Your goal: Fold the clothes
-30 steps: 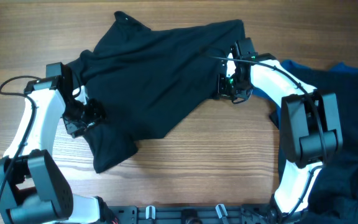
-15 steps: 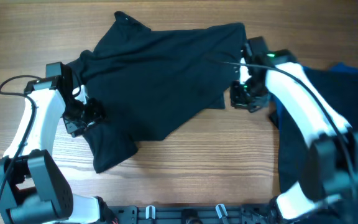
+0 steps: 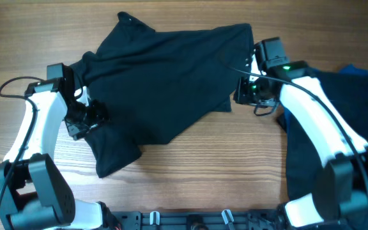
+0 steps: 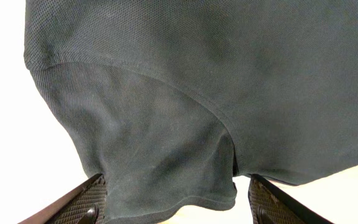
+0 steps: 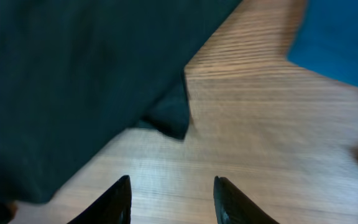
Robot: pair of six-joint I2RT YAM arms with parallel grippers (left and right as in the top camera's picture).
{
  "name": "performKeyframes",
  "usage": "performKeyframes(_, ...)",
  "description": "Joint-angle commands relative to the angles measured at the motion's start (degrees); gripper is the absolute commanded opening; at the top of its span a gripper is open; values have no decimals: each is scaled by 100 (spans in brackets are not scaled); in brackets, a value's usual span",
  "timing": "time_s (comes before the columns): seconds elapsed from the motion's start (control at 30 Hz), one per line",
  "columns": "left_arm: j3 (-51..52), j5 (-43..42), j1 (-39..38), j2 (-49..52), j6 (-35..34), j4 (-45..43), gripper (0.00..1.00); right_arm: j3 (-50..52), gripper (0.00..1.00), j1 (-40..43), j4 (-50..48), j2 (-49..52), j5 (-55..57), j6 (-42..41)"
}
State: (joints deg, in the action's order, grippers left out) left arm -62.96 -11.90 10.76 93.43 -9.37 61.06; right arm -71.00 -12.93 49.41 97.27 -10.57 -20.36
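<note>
The right gripper (image 3: 246,92) has slid a little toward the right edge of the light brown wooden table (image 3: 222,160) and has let go of the black short-sleeved collared shirt (image 3: 165,83), whose right border it was pinching a second ago. The arm behind it has swung so that its elbow now reaches down toward the near right corner. In the right wrist view its two dark fingers (image 5: 122,199) stand apart with only bare wood between them. A loose corner of the shirt lies on the table just ahead of them, and blue cloth shows at the upper right. The shirt itself has barely shifted. It lies spread and rumpled across the middle of the table, one tip pointing to the far edge and a lower flap reaching toward the near left. The left gripper (image 3: 88,121) sits where it was, at the shirt's left side. In the left wrist view its fingers (image 4: 89,205) are spread wide, and a sleeve hem lies in the gap without being squeezed. A heap of dark blue and navy clothes (image 3: 363,102) covers the right edge of the table, partly under the right arm.
</note>
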Motion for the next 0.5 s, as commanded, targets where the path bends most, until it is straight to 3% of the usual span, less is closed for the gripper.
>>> performKeyframes(0.0,-92,-66,-26,0,-9,7,73,151,43,-13,-358,638,-824,-175)
performKeyframes(0.33,-92,-68,-26,0,-7,2,73,151,42,-13,-868,1869,-1440,-833)
performKeyframes(0.47,-92,-66,-26,0,-9,2,73,151,30,-13,-1016,1910,-1434,-802)
